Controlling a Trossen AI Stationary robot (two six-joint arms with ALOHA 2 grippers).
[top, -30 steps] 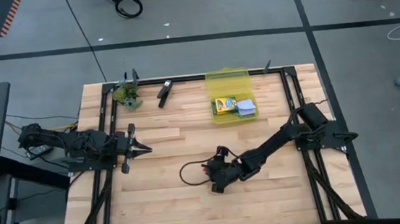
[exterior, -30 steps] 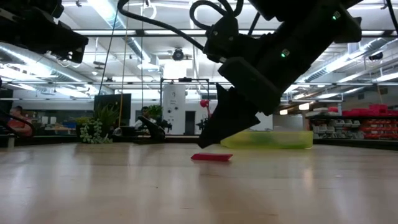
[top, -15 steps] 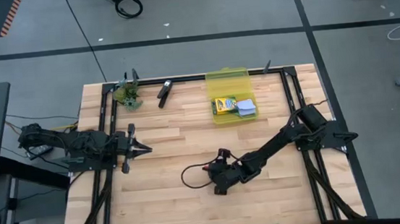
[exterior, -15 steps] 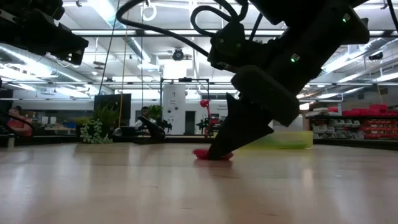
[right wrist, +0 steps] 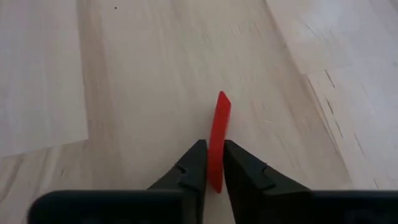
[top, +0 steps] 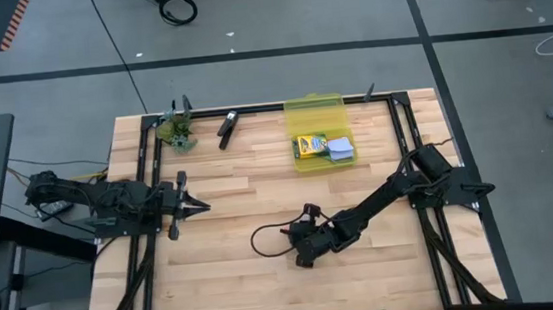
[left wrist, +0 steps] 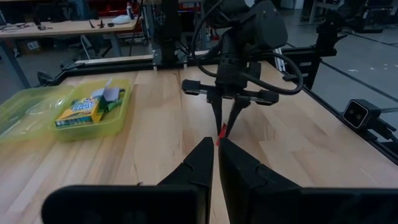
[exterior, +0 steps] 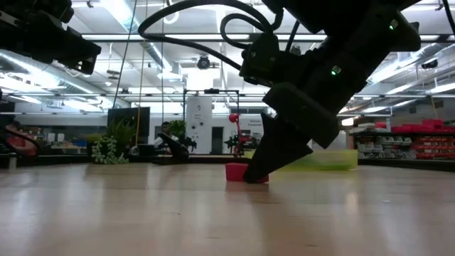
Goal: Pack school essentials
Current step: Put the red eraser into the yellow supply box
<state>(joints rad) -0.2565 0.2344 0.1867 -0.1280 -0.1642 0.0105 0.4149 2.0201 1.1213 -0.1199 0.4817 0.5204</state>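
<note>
Down at the front-middle of the desk (top: pixel 227 280), the right pincer (right wrist: pixel 210 163) had its two fingers pressed in on the tiny red piece (right wrist: pixel 219 140), pinching it by its near end. The piece stood on edge between the fingertips, its long axis running straight ahead out of the pincer's mouth, and the low view showed its lower edge at or just above the wood, too close to call. So the grip looked made, and what mattered next was direction: the yellow-green tray (top: pixel 321 143) sat well apart at the far side of the desk, a little toward the right arm's own side, already carrying the crayon box (top: pixel 309 146) and the light-blue pad (top: pixel 341 148). The carry, by my read, called for a lift and a swing back toward that tray, and the right arm was plainly the one placed to do it. The thin piece held only at one end could twist or slip on the way. The left pincer (top: pixel 193 208) waited over the left-middle of the desk, fingers pressed together on nothing, pointing across toward the action.
</note>
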